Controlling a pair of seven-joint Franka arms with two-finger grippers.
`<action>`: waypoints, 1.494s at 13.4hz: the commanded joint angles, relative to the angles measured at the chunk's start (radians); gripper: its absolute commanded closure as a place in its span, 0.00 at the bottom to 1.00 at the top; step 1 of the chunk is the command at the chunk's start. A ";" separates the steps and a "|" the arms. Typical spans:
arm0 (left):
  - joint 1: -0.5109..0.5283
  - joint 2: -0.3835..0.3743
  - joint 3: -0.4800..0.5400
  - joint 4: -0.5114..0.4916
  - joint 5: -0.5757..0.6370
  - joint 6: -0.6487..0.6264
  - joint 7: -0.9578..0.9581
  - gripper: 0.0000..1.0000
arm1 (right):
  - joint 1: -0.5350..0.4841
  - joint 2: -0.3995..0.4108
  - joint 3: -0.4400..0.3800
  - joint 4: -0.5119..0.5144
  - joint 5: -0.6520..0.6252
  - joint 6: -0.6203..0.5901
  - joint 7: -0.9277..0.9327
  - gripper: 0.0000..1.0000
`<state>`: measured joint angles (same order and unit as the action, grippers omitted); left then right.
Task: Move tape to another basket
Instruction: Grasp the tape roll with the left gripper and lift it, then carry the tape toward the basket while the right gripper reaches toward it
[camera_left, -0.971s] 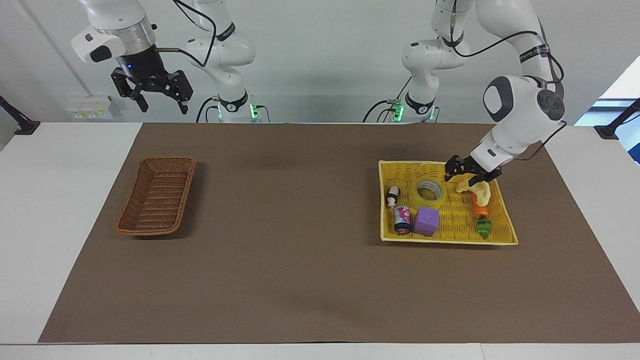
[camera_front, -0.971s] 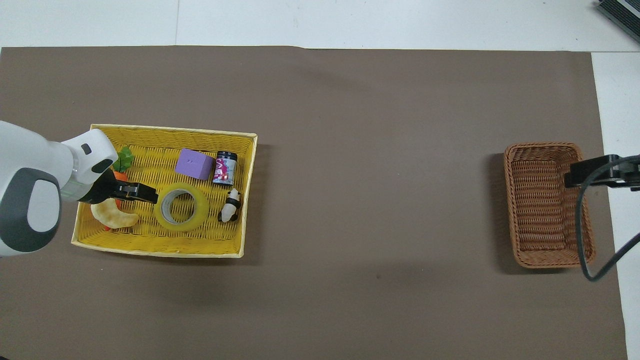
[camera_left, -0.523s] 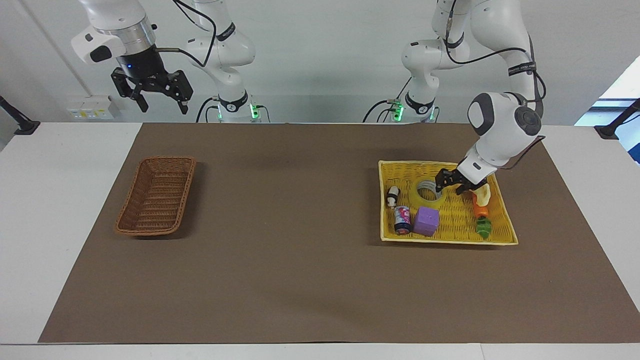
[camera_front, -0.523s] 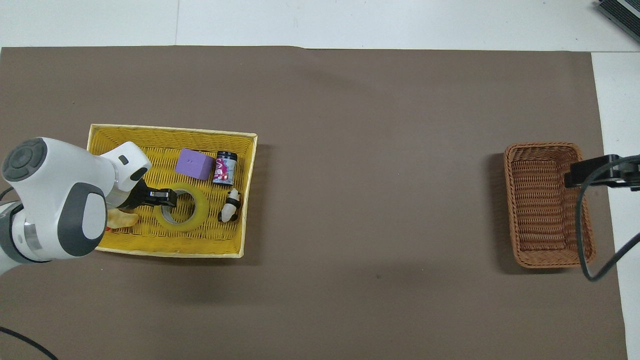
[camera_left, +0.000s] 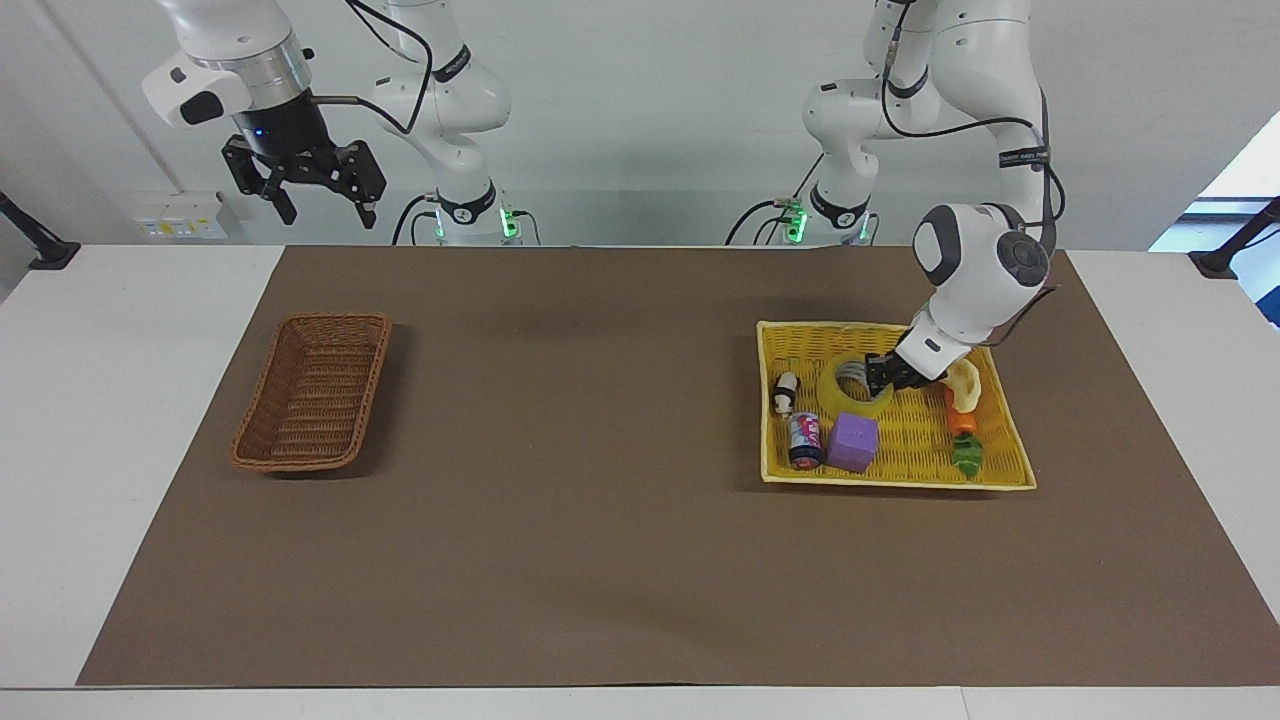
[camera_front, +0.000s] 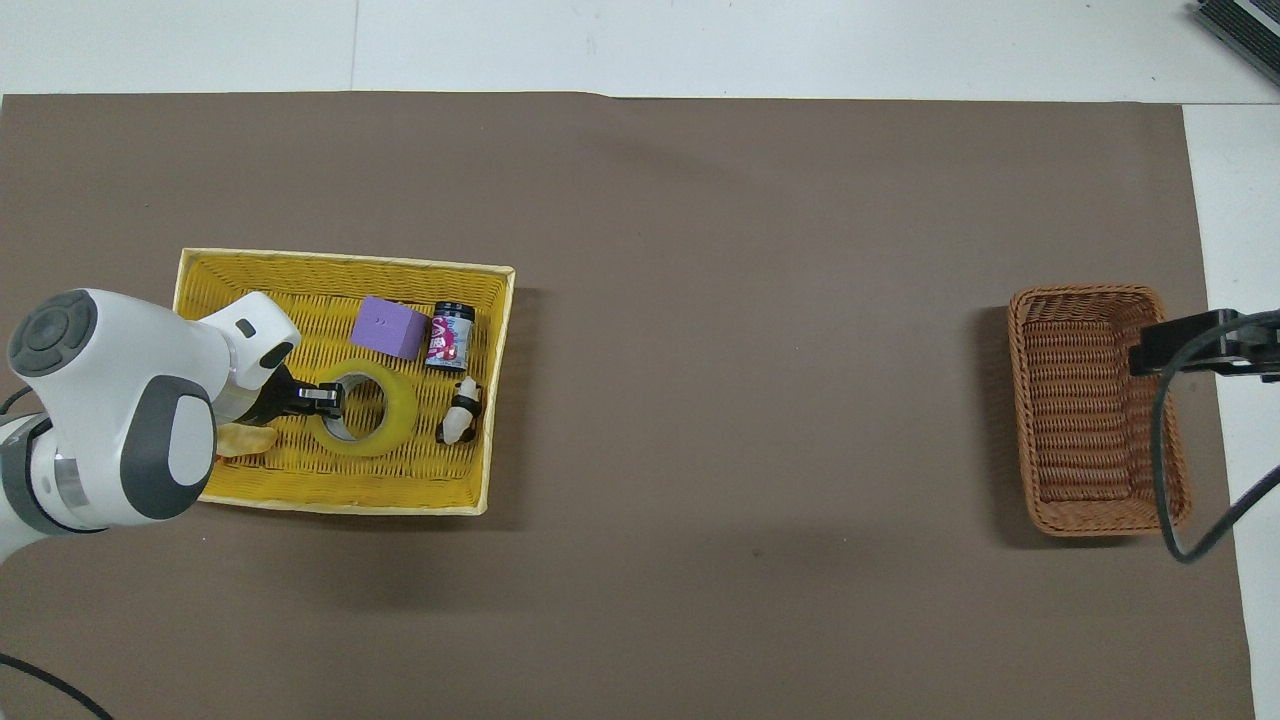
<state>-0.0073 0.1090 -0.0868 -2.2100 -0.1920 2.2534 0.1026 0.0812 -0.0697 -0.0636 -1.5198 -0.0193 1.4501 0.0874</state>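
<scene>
The tape (camera_left: 836, 392), a translucent yellow roll with a pale core, sits tilted in the yellow woven tray (camera_left: 905, 445), one side raised. My left gripper (camera_left: 880, 378) is shut on the tape's wall, one finger inside the ring. From above, the left gripper (camera_front: 328, 398) bites the tape (camera_front: 402, 415) on the side toward the left arm's end. The brown wicker basket (camera_left: 312, 395) lies empty at the right arm's end. My right gripper (camera_left: 325, 208) hangs open and high, waiting, and in the overhead view the right gripper (camera_front: 1152, 357) overlaps the basket (camera_front: 1085, 440).
The yellow tray (camera_front: 300, 482) also holds a purple cube (camera_left: 853, 443), a small can (camera_left: 804, 440), a panda figure (camera_left: 786, 392), a pale crescent snack (camera_left: 965, 383) and a toy carrot (camera_left: 962, 422). Brown mat (camera_left: 580, 450) lies between the baskets.
My left gripper slid from beside the crescent snack to the tape and closed on its wall. The tape has tipped up on one side. The right arm has stayed put.
</scene>
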 joint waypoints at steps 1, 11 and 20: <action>0.004 0.011 0.006 0.105 -0.012 -0.108 -0.011 1.00 | -0.017 -0.002 0.004 -0.002 0.018 0.006 -0.023 0.00; -0.048 0.001 -0.021 0.369 -0.012 -0.380 -0.401 1.00 | -0.017 -0.001 0.004 0.000 0.018 0.006 -0.023 0.00; -0.330 -0.006 -0.025 0.368 -0.095 -0.278 -0.652 1.00 | -0.017 -0.001 0.004 0.000 0.018 0.012 -0.040 0.00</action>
<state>-0.2710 0.1086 -0.1293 -1.8544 -0.2557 1.9517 -0.5054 0.0809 -0.0697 -0.0640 -1.5198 -0.0193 1.4510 0.0865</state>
